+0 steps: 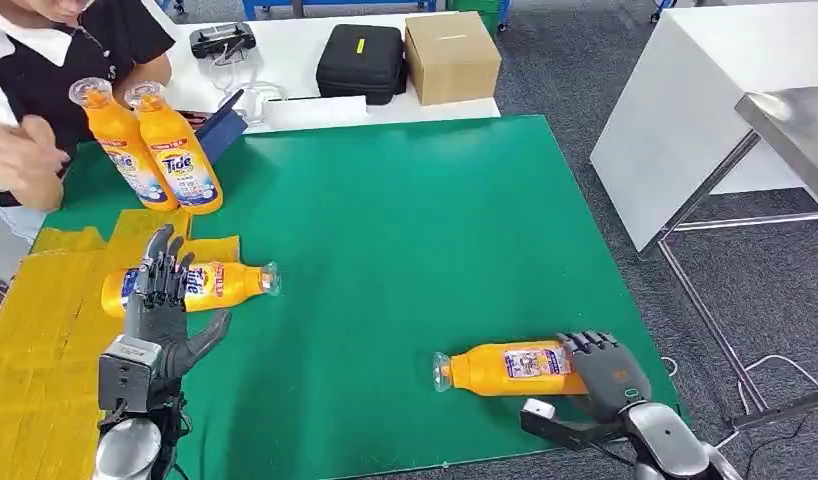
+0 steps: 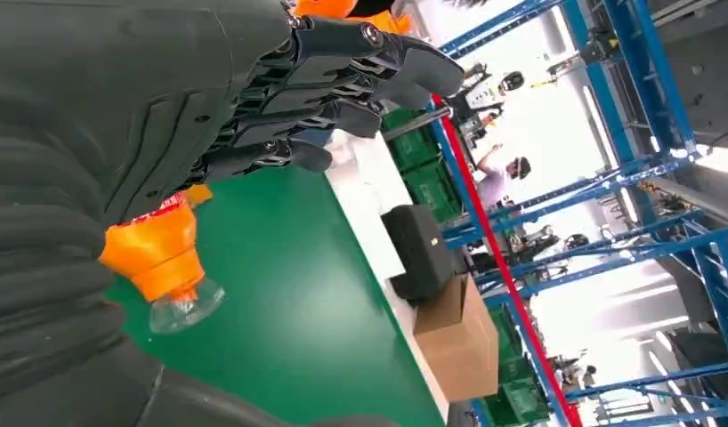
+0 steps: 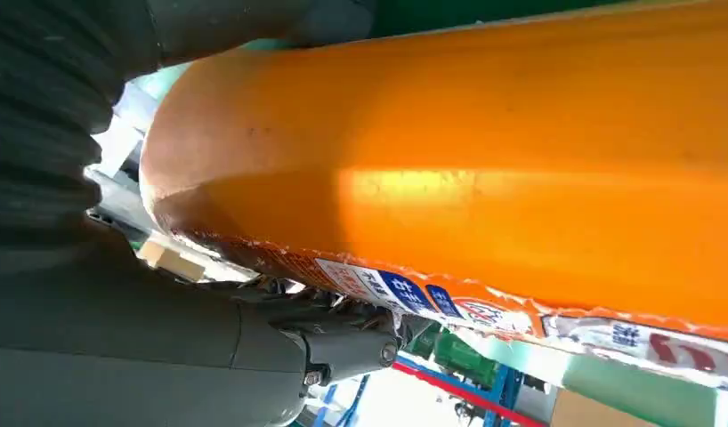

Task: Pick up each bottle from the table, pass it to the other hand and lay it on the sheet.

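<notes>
Head view: green surface (image 1: 405, 220) w/ a yellow sheet (image 1: 45, 320) at 9 o'clock. One orange bottle (image 1: 190, 285) lies half on the sheet; left hand (image 1: 163, 300) is over it, fingers spread, gripping nothing. A second bottle (image 1: 510, 368) lies at 5 o'clock; right hand (image 1: 605, 368) is at its base, fingers curled over the end. Two more bottles (image 1: 155, 150) stand at 11 o'clock beside a person (image 1: 45, 60). A black case (image 1: 360, 62) and a cardboard box (image 1: 451, 56) sit at 12 o'clock.

Left wrist view: fingers (image 2: 343, 80) apart above the bottle's neck.

Right wrist view: bottle body close against the palm; can't tell if fingers clamp it.
</notes>
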